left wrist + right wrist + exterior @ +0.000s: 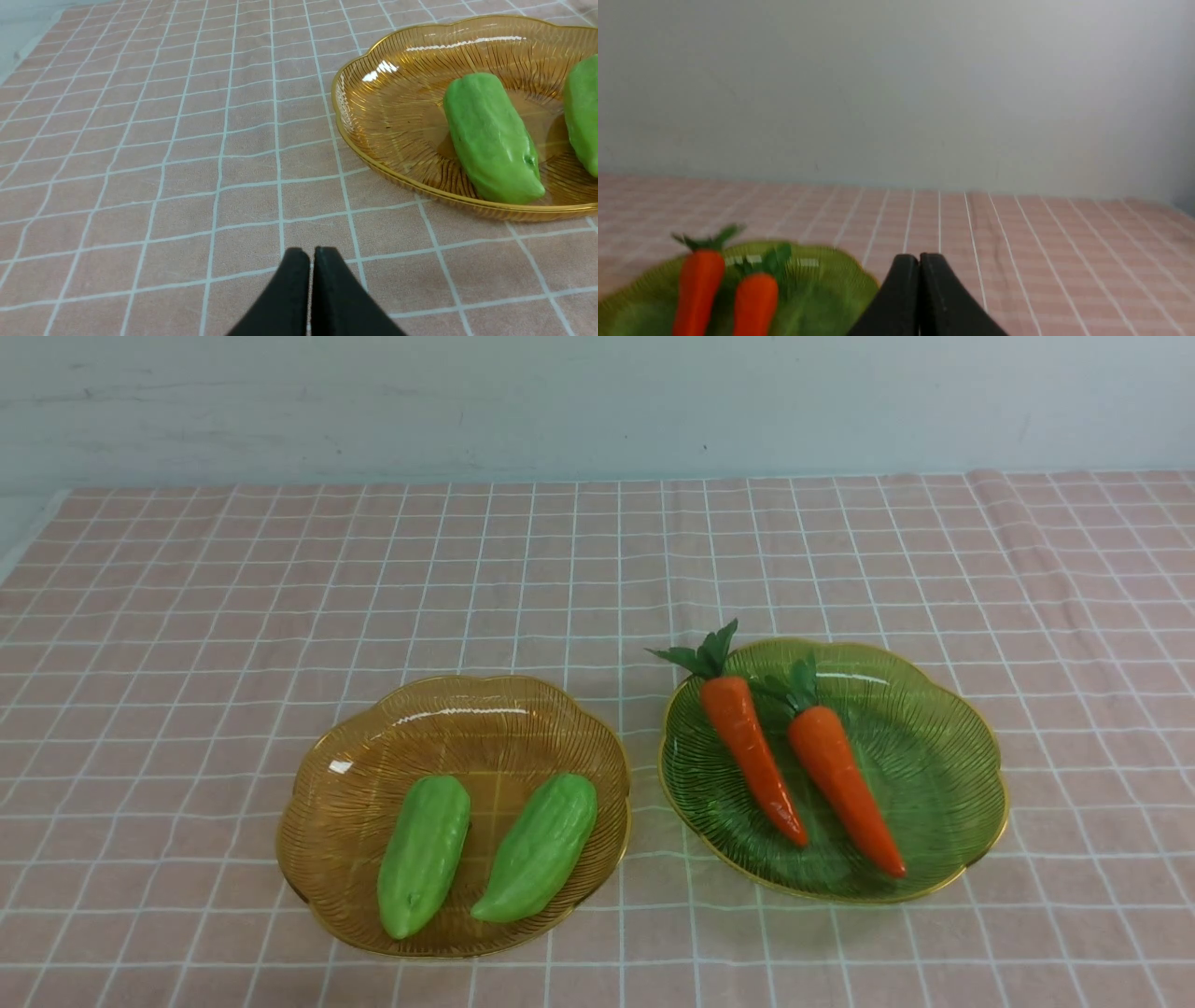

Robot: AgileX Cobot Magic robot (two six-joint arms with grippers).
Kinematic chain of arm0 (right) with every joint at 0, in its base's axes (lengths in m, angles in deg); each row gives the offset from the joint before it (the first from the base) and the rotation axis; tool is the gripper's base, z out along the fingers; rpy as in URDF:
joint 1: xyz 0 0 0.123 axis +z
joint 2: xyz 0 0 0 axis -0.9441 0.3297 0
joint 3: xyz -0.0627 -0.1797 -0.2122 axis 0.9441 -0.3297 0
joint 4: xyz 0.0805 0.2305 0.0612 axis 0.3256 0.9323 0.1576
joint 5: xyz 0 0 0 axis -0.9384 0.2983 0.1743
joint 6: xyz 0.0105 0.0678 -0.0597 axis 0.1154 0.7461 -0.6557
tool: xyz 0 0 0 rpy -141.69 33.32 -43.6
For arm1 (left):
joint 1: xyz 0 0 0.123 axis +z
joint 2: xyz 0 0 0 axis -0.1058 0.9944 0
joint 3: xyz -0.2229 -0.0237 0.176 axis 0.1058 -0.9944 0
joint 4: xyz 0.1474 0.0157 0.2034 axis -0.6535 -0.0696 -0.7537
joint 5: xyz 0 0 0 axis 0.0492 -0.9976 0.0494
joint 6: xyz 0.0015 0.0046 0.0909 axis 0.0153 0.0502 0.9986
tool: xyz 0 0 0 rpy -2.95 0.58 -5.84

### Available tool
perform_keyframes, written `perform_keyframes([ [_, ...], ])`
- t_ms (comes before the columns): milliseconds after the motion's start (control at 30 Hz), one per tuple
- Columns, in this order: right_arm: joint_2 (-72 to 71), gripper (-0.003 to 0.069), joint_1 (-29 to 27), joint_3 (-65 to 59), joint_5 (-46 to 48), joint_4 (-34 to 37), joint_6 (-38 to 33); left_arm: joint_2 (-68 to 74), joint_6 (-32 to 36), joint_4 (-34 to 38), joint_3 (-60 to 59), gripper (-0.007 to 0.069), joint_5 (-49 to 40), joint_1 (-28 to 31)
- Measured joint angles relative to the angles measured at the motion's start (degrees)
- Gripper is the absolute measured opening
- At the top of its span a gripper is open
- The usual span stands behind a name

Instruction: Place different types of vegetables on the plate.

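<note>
Two gourds (485,854) are held in the amber plate (373,756), two carrots (803,770) in the green plate (934,747); both grippers' fingers (289,298) (901,298) are pressed together, empty.

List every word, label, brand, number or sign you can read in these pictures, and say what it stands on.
None: no readable text shows in any view, not on the amber ribbed plastic plate, the green ribbed plastic plate, the toy vegetables, the pink checked tablecloth or the pale wall.

Black tapered left pincer (311,254) fingers
</note>
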Motion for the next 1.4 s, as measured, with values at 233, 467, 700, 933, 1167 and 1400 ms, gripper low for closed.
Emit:
perform_keyframes([
  [233,0.00,-0.0015,-3.30,-5.16,8.41,0.00,0.00,0.00,0.00,0.10,0.00,-0.0004,0.00,0.00],
  [467,0.00,-0.0015,-3.49,-5.28,10.87,0.00,0.00,0.00,0.00,0.14,0.00,-0.0004,0.00,0.00],
  [700,0.00,-0.0015,-3.49,-5.28,10.89,0.00,0.00,0.00,0.00,0.14,0.00,-0.0004,0.00,0.00],
  [933,0.00,-0.0015,-3.49,-5.28,10.89,0.00,0.00,0.00,0.00,0.14,0.00,-0.0004,0.00,0.00],
  [1167,0.00,-0.0015,-3.49,-5.28,10.93,0.00,0.00,0.00,0.00,0.14,0.00,-0.0004,0.00,0.00],
  [1400,0.00,-0.0015,-3.49,-5.22,11.17,0.00,0.00,0.00,0.00,0.14,0.00,-0.0004,0.00,0.00],
])
